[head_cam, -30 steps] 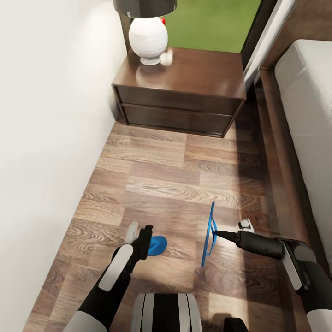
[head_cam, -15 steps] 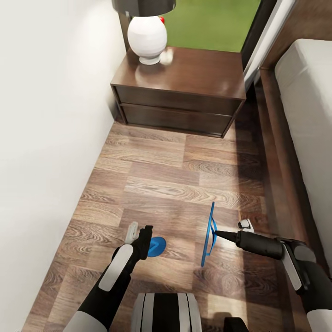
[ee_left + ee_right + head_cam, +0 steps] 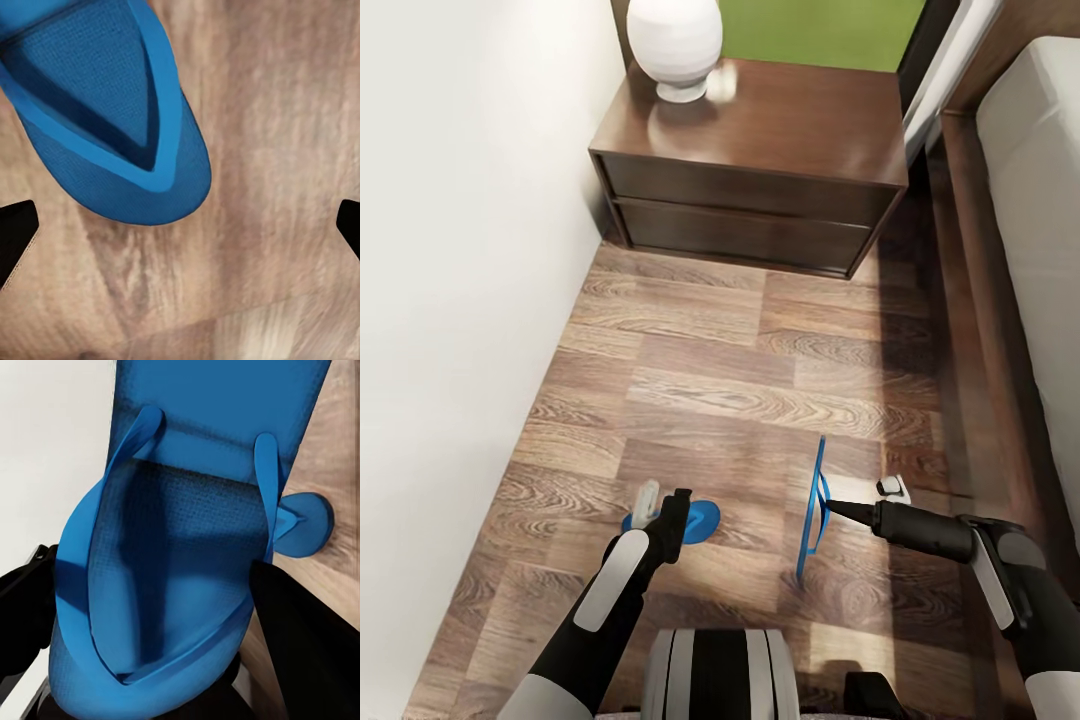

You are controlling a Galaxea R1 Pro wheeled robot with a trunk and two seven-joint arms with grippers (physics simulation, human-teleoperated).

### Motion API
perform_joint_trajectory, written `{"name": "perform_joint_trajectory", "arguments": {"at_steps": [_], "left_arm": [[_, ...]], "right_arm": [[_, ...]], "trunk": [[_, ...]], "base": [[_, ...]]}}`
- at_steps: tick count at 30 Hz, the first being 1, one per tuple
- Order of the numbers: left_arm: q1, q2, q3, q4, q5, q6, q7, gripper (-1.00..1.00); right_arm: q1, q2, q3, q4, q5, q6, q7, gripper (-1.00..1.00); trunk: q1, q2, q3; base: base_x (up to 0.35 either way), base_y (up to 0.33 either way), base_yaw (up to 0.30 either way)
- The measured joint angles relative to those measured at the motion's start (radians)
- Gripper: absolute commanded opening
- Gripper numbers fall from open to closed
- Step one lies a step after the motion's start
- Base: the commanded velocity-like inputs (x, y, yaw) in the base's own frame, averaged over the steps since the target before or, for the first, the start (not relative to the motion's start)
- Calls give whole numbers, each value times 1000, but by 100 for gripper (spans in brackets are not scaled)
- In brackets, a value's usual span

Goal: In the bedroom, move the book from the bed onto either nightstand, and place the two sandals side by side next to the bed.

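Leftmost stood the white wall point(image 3: 450, 300), then the nightstand point(image 3: 760, 170) with a white lamp base point(image 3: 675, 45) on top. On the plank floor point(image 3: 760, 380) one sandal point(image 3: 695, 520) lay flat just beneath the left hand point(image 3: 660, 510), whose fingers were spread wide over its rounded end. The right hand point(image 3: 835, 508) pinched the other sandal point(image 3: 815, 500) by its strap — sole on edge, long axis running toward the nightstand. The bed point(image 3: 1040, 250) lay farthest right. The coming move likely turns on tipping the held sandal flat, parallel to the floor one — the right arm is nearer the bed.
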Motion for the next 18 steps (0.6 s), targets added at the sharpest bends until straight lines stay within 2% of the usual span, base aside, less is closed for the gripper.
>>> {"name": "perform_joint_trajectory", "arguments": {"at_steps": [15, 18], "left_arm": [[0, 0, 0, 0, 0, 0, 0, 100], [0, 0, -1, 0, 0, 0, 0, 100]], "right_arm": [[0, 0, 0, 0, 0, 0, 0, -100], [0, 0, 0, 0, -1, 1, 0, -100]], "trunk": [[7, -4, -58], [7, -4, -58]], "base": [[0, 0, 0], [0, 0, 0]]}}
